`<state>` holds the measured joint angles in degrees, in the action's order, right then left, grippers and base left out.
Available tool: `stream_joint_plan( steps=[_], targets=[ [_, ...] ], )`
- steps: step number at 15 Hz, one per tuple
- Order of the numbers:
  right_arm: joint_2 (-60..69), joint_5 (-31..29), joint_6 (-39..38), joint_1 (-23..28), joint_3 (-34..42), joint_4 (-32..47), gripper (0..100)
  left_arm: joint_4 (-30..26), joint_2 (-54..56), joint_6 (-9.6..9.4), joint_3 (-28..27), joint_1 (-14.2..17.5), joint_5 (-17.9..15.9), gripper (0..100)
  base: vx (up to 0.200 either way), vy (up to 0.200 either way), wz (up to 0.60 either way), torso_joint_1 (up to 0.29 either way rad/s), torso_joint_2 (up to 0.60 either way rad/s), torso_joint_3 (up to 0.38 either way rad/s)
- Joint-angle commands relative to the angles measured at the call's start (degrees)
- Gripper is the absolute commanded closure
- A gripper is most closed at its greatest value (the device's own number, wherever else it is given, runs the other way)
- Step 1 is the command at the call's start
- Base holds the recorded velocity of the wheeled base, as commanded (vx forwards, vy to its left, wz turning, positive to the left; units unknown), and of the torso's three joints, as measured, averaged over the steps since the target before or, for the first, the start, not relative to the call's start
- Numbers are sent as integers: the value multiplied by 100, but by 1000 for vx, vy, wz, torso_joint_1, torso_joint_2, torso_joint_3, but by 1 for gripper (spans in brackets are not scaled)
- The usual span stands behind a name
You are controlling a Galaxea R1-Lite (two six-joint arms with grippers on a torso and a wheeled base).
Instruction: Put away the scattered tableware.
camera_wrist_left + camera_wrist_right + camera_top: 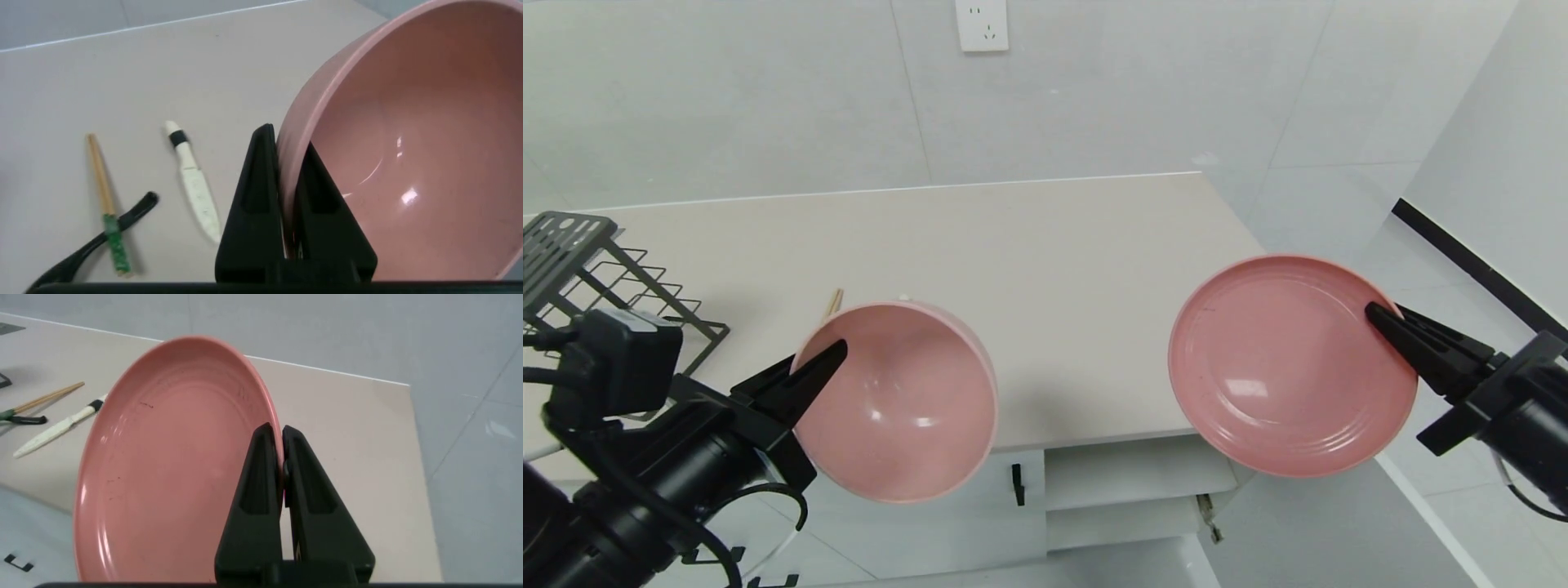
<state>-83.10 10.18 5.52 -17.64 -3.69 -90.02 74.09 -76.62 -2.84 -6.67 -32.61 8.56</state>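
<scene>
Counting the tableware gives two pink pieces held and four loose pieces lying flat. One pink bowl (907,408) (425,139) is in the left pincer (829,359) (286,163), whose two fingers are closed almost together on the bowl's rim, one finger inside the wall and one outside. The bowl is tilted with its hollow facing the head camera and sits over the near edge of the tabletop (1054,269), towards the left side. One pink plate (1282,367) (172,474) is in the right pincer (1376,314) (278,441), likewise clamped narrowly across the rim with one finger on each face. The plate is tilted with its upper face towards the head camera and hangs at the tabletop's near right corner, partly over the floor. The two held pieces are well apart. The loose pieces lie on the tabletop beyond the bowl: two wooden chopsticks with green ends (102,192) (49,398), side by side, one black utensil handle (98,245) crossing those green ends, and one white knife-shaped piece with a black band (194,192) (57,431) just beside them, not touching any. One black wire rack (572,253) stands at the tabletop's left end. One wall socket (982,24) is set in the tiled wall behind.
</scene>
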Motion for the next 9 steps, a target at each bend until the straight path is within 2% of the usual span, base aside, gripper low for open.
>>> stream_joint_plan(
  steps=[1, 2, 6, 9],
  targets=[
    [5, 2, 1, -3, 0, 2, 100, 0, -11, 3, 8, 0, 6, 100, 0, 0, 0, 0, 0, 0],
    [5, 2, 1, -3, 0, 2, 100, 0, -11, 3, 8, -9, 6, 100, 0, 0, 0, 0, 0, 0],
    [5, 2, 1, -3, 0, 2, 100, 334, -20, 12, 122, -70, -21, 100, -200, 0, 0, 10, 10, 1],
    [5, 2, 1, -3, -9, 2, 100, 351, -55, 12, 131, -70, -21, 100, -200, 0, 0, -14, 4, 2]
  ],
)
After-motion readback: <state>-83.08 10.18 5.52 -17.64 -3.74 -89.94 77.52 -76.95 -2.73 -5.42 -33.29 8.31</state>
